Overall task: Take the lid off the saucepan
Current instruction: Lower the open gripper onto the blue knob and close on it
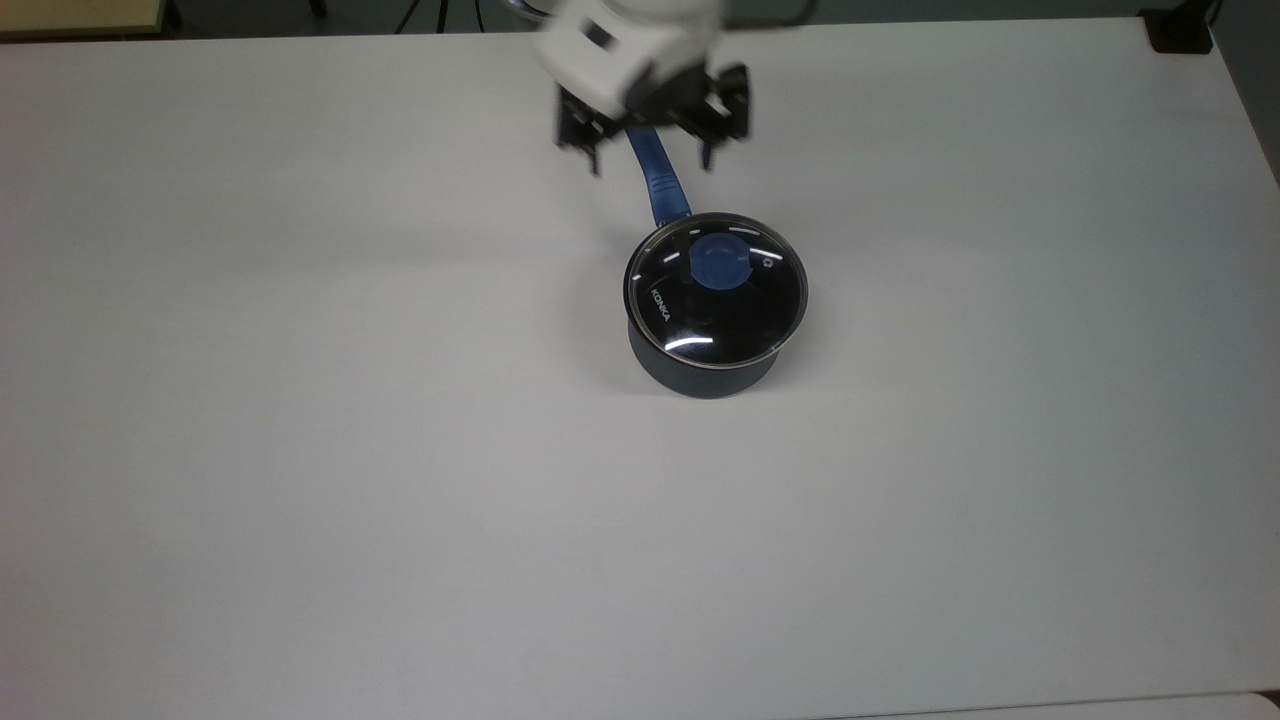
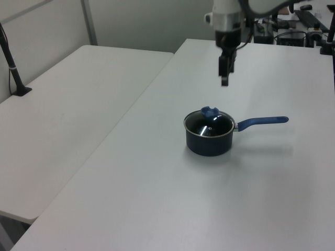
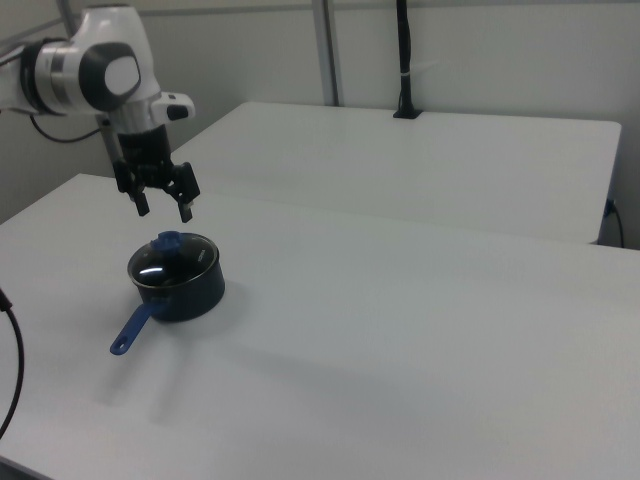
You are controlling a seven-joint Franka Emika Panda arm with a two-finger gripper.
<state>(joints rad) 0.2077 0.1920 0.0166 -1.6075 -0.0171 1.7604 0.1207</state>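
The dark saucepan (image 1: 700,380) stands on the white table (image 1: 300,400), its blue handle (image 1: 665,195) pointing toward the top view's upper edge. The glass lid (image 1: 716,290) with its blue knob (image 1: 722,262) rests on the pan's rim. My gripper (image 1: 651,167) hangs open in the air above the handle, its fingers spread wide and empty, short of the knob. The left view has the gripper (image 2: 224,78) above and behind the lid (image 2: 209,123) and saucepan (image 2: 209,145). From the right view, the gripper (image 3: 165,214) hovers just over the knob (image 3: 167,241) of the saucepan (image 3: 185,297).
A second white table (image 2: 68,104) adjoins this one. A black pole (image 2: 13,68) is clamped to its far edge. A black object (image 1: 1180,30) sits at the top view's upper right corner. A cable (image 3: 10,350) hangs at the right view's left edge.
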